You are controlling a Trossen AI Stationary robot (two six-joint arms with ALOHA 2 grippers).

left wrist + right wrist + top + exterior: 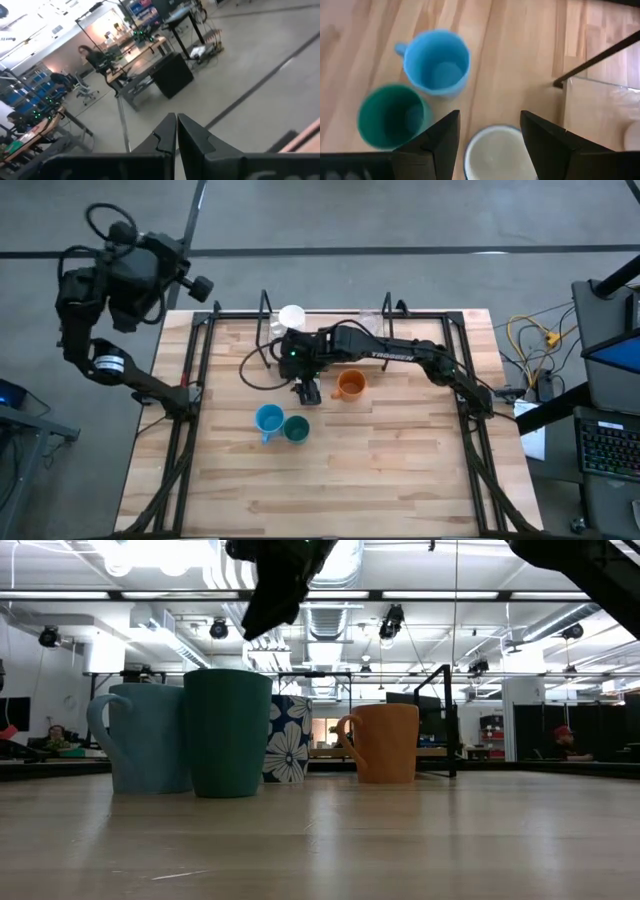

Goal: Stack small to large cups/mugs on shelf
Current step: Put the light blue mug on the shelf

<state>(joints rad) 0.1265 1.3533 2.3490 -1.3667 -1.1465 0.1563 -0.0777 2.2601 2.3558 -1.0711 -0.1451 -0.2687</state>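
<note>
My right gripper (490,135) hangs open above a blue-rimmed, flower-patterned mug (495,152), one finger over each side of its rim. The low view shows that gripper (275,590) well above the cups. The flowered mug (290,738) stands on the tabletop behind a light blue mug (268,418) and a dark teal cup (296,428). An orange mug (350,385) stands to its right. A white cup (291,315) stands at the far edge by the black-framed shelf (430,320). My left gripper (176,127) is shut, raised beyond the table's far left corner.
Black frame bars (200,380) run along the table's left, right and far sides. A black cable (255,370) loops in the air left of my right gripper. The near half of the tabletop (330,490) is bare wood. People sit at desks in the room beyond.
</note>
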